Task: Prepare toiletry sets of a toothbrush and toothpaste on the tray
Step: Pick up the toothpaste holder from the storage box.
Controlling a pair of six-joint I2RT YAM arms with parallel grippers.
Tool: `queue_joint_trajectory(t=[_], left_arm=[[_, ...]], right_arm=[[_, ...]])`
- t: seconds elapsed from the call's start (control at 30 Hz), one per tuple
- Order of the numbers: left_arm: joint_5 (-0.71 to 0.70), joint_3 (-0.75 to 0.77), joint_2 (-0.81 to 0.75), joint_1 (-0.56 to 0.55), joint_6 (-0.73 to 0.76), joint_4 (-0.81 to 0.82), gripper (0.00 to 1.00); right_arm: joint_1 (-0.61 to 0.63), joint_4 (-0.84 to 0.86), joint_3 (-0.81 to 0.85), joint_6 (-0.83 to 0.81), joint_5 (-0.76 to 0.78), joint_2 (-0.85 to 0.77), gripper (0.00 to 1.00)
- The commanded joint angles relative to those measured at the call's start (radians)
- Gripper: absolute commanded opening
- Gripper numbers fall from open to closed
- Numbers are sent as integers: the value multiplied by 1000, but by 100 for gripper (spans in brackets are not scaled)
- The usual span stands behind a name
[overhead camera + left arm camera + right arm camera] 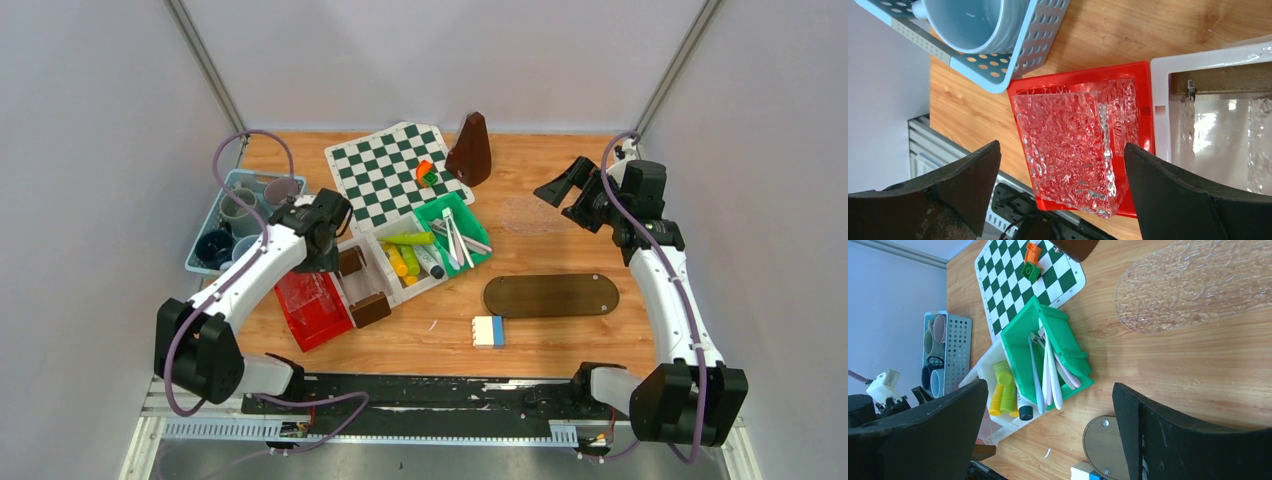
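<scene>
Several whitish toothbrushes [456, 235] lie in a green bin [1068, 347]. Beside it, yellow and green tubes [405, 258] fill a white bin [979, 371]. Mugs [238, 212] stand in a pale blue perforated basket [998, 67] at the left; the left wrist view shows a light blue mug [968, 22]. A dark oval wooden tray [551, 295] lies bare at the front right. My left gripper [1062, 160] hangs open above a red bin [312, 308]. My right gripper [563, 186] is open in the air at the back right, holding nothing.
Clear textured plates [1068, 145] lie in the red bin. A green-and-white checkerboard [390, 172] with small bricks and a brown cone-shaped object [470, 150] sit at the back. A clear textured oval [1198, 285] lies near the right gripper. A white-and-blue block [488, 331] rests by the tray.
</scene>
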Motion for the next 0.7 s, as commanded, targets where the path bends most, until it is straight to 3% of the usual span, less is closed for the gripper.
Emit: queue_joint_trajectory(t=[0.0,0.43,0.67], left_arm=[[-120,52,51,-24,-75,-59,100],[-158,37,212,-82,-128,-57,100],[-194,39,211,-85,-148,-76,96]], right_arm=[[4,17,8,-22,-9,-17,97],[4,12,8,-25,-5,-16,97],[4,11,7,-26,-9,-15,97]])
